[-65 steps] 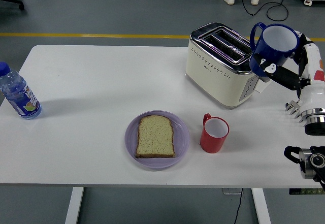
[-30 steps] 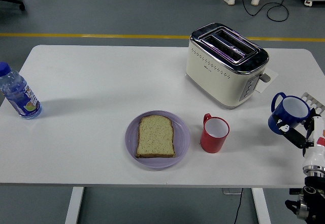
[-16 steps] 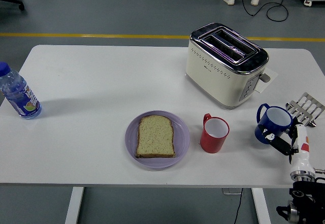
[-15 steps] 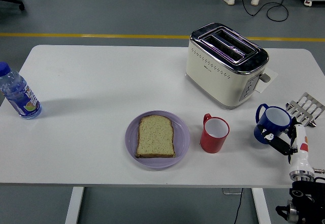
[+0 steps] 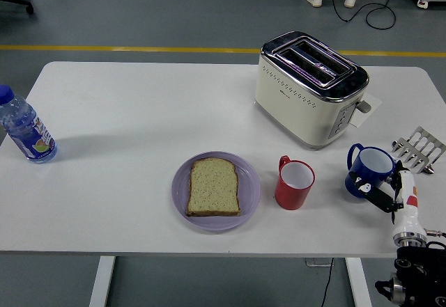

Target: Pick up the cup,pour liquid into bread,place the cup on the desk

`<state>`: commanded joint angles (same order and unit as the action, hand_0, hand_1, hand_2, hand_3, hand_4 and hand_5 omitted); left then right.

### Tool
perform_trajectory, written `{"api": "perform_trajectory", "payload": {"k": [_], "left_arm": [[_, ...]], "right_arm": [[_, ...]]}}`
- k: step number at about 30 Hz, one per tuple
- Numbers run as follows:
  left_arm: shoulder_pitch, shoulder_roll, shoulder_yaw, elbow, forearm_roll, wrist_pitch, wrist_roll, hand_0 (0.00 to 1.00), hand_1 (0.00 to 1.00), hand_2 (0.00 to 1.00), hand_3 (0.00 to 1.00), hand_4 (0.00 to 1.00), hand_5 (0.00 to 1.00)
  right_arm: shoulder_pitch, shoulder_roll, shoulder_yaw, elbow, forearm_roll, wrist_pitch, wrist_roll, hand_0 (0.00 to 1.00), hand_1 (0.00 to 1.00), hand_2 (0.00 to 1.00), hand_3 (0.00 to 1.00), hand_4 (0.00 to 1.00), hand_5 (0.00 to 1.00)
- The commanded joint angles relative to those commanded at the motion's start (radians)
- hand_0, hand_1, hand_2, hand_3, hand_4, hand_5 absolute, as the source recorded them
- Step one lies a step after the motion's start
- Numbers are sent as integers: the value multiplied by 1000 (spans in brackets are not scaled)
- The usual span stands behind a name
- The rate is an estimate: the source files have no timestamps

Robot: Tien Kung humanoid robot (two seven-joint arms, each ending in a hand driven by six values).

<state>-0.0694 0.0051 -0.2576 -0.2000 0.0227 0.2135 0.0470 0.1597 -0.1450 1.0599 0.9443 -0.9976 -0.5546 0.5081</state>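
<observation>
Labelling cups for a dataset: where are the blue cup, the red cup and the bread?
blue cup [image 5: 369, 168], head view, outer wall.
red cup [image 5: 289, 192], head view, outer wall.
bread [image 5: 214, 186], head view, top face.

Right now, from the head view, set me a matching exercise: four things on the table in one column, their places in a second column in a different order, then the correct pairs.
Things:
1. blue cup
2. red cup
3. bread
4. bottle

Places:
A. on the purple plate
B. at the table's left edge
C. in the right hand, near the table's right edge
D. between the plate and the blue cup, in front of the toaster

Pairs: 1-C, 2-D, 3-A, 4-B
</observation>
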Motion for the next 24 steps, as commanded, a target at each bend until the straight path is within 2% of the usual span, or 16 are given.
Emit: {"api": "perform_trajectory", "payload": {"k": [2, 19, 20, 24], "left_arm": [[1, 0, 1, 0, -1, 0, 0, 634, 647, 654, 506, 240, 851], [11, -3, 15, 1, -3, -1, 1, 635, 646, 654, 507, 242, 853], [11, -3, 15, 1, -3, -1, 1, 635, 646, 654, 507, 243, 853], [12, -3, 15, 1, -4, -1, 1, 635, 646, 654, 507, 243, 853]], "right_arm": [[-2, 0, 2, -1, -2, 1, -4, 621, 555, 661, 820, 734, 33], [-20, -2, 7, -11, -32, 3, -27, 632, 556, 669, 828, 748, 39], [-21, -2, 7, -11, -34, 3, -28, 651, 574, 685, 853, 799, 65], [-21, -2, 13, -13, -53, 4, -42, 651, 574, 685, 853, 799, 65]]}}
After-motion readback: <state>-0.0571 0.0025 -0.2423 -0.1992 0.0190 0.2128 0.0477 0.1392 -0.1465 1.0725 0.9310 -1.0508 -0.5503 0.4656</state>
